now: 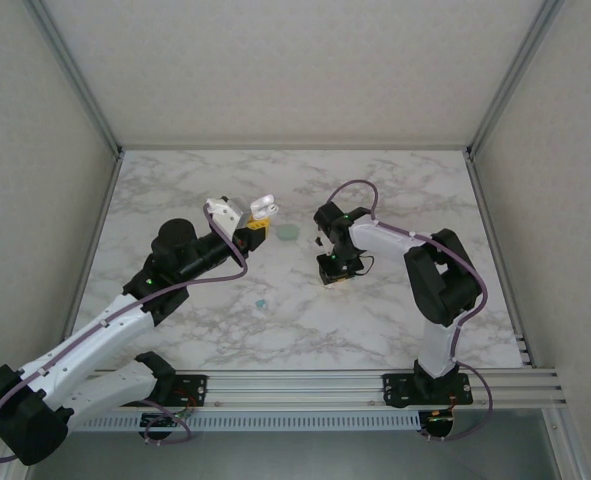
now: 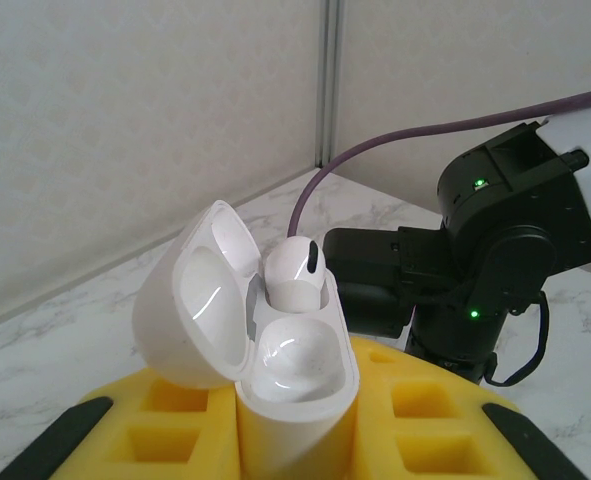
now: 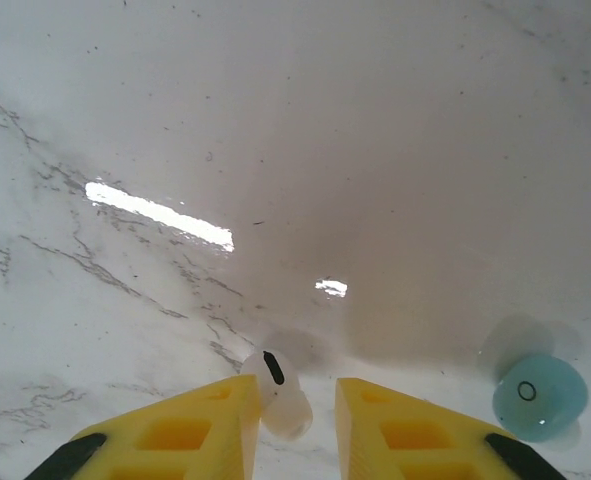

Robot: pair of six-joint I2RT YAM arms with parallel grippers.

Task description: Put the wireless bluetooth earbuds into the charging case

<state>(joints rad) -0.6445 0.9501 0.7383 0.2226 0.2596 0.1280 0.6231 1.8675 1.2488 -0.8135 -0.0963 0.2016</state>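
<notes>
Slick marble worktop (image 3: 275, 150): right hand (image 3: 297, 392) straddled an earbud (image 3: 275, 400), grip unclear, and might flick it away; left hand (image 2: 295, 425) pinched the charging case (image 2: 300, 365).

Readable text: none is made out on any surface, in any view.
Mark on the teal round object: a small dark ring is seen on its face, at the near right on the marble in the right wrist view; no letters are carried.
Mark on the white earbud (image 3: 275, 395): a short dark oval is borne near its far end; it cannot be read as a letter or number.
</notes>
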